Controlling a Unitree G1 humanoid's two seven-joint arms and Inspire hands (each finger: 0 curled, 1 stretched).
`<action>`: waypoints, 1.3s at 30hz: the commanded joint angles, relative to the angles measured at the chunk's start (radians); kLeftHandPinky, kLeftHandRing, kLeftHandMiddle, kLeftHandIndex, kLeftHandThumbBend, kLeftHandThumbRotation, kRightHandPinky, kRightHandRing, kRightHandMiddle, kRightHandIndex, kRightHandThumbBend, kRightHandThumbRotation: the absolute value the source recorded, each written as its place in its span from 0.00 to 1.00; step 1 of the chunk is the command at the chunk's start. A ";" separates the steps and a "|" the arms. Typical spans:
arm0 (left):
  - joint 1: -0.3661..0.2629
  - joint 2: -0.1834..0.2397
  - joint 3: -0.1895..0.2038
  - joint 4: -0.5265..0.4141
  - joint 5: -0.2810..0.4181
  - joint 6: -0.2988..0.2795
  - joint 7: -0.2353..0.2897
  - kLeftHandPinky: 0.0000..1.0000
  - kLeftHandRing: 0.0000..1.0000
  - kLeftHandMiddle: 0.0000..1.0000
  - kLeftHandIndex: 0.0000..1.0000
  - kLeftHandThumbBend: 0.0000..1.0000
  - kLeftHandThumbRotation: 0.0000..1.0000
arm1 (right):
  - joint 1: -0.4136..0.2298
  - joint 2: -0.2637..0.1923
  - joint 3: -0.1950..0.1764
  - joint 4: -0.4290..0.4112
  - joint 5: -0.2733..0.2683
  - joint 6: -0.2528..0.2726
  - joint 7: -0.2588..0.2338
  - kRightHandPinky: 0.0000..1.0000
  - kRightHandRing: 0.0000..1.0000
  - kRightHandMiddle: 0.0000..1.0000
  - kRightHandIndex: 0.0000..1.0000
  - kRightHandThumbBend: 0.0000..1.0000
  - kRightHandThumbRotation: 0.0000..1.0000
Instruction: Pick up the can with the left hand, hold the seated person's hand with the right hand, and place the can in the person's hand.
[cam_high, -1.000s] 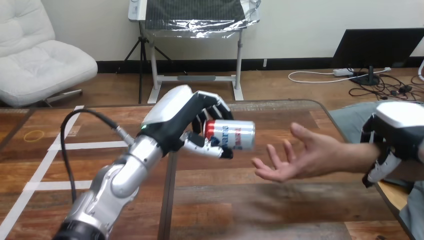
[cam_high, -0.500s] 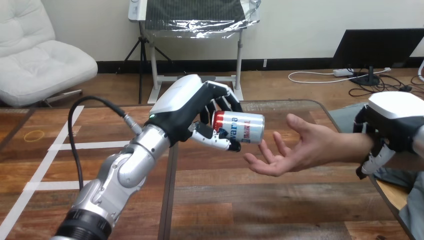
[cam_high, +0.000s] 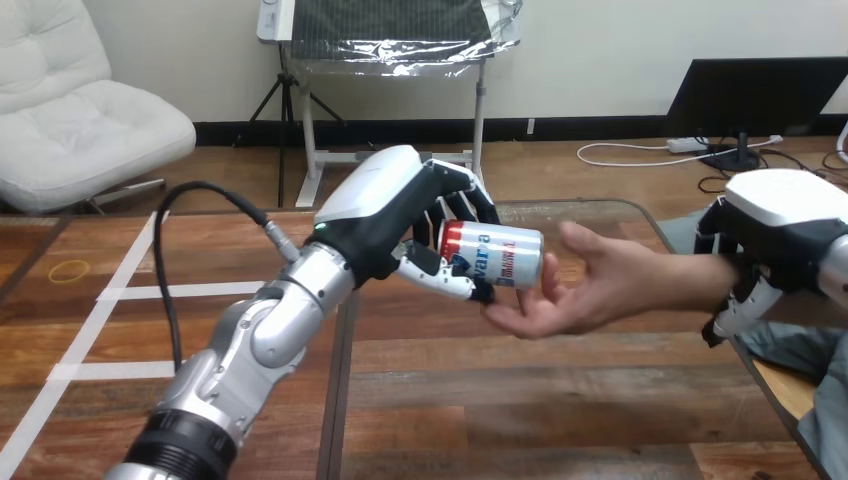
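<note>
Since the moment before, my left arm has carried the can further to the right, and the can's right end has now reached the person's open hand, which was apart from it earlier. All of this is above the wooden table, not resting on it.

My left hand is closed on the can: the fingers curl over its far side and the thumb presses on its near side from below. The can lies on its side, with its left end inside my grasp and its right end sticking out to the right, a little lower.

At the right edge, my right hand is wrapped round the person's wrist, with the fingers on its far side and the thumb on its near side.

The person's hand is between my two hands, palm turned up and to the left. Its fingers are just below the can's right end and its thumb is just beside that end. Whether the can already rests on the palm, I cannot tell.
</note>
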 joint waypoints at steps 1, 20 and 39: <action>-0.115 -0.031 -0.006 -0.021 -0.005 0.020 -0.003 0.33 0.38 0.45 0.49 0.60 0.00 | -0.170 -0.022 -0.049 -0.057 -0.005 0.007 0.004 0.39 0.46 0.51 0.49 0.81 0.00; -0.140 -0.108 -0.063 -0.005 0.030 0.026 0.010 0.33 0.38 0.45 0.48 0.62 0.00 | -0.221 0.019 -0.032 -0.035 -0.006 0.004 0.010 0.34 0.41 0.47 0.49 0.79 0.00; -0.125 -0.170 -0.110 0.007 0.044 0.034 -0.013 0.35 0.40 0.47 0.48 0.58 0.00 | -0.231 0.040 -0.017 -0.016 -0.018 -0.023 -0.006 0.31 0.38 0.45 0.48 0.81 0.00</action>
